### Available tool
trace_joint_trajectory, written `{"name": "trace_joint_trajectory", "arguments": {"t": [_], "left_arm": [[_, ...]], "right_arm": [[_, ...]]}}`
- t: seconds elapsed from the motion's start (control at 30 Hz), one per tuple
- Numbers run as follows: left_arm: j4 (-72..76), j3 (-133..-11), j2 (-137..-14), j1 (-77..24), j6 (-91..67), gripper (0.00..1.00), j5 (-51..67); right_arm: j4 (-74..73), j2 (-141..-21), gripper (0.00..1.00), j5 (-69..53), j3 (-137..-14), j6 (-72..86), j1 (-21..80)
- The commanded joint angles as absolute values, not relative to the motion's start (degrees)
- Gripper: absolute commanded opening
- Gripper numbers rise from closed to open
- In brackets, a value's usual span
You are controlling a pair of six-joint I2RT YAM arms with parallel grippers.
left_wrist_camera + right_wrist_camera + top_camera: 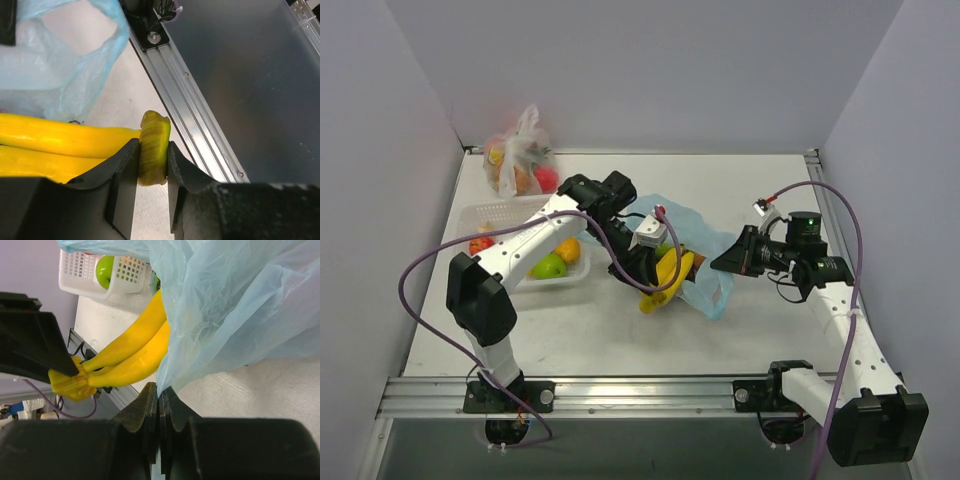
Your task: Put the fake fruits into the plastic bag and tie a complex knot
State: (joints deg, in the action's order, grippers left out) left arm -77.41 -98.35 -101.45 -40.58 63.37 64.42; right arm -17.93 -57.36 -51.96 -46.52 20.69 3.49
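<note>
A bunch of yellow bananas (670,275) hangs at the mouth of the light-blue plastic bag (705,235) in mid-table. My left gripper (152,165) is shut on the bunch's stem (154,145); its long yellow fruits (60,142) point toward the bag (60,75). My right gripper (160,395) is shut on the bag's edge (240,305), holding it up beside the bananas (135,350). From above, the left gripper (642,290) is at the bag's left side and the right gripper (725,262) at its right. A green apple (548,266) and an orange piece (567,250) lie in the basket. No knot shows.
A white slotted basket (485,215) sits at the left with a red piece (480,245) in it. A clear tied bag of fruits (520,160) stands at the back left corner. An aluminium rail (620,395) runs along the table's near edge.
</note>
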Motion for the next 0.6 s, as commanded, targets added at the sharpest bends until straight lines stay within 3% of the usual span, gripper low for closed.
{"name": "trace_joint_trajectory", "arguments": {"t": [0.0,0.37,0.47,0.57], "left_arm": [[-90.09,-99.76,-102.74,-39.64,64.16,0.00,69.08],[-89.31,-110.56,-107.14,-37.27,62.50,0.00,70.49],[-77.38,-109.08,-105.30,-36.74,53.28,0.00,69.44],[-60.87,-101.63,-101.61,-37.79,44.50,0.00,60.94]], "right_arm": [[-18.37,-55.37,0.00,-53.96,-48.25,18.37,3.87],[-18.98,-54.05,0.00,-54.49,-47.46,17.23,5.53],[-19.07,-54.23,0.00,-54.40,-47.55,17.58,5.80],[-18.98,-54.93,0.00,-54.49,-47.81,19.42,5.80]]}}
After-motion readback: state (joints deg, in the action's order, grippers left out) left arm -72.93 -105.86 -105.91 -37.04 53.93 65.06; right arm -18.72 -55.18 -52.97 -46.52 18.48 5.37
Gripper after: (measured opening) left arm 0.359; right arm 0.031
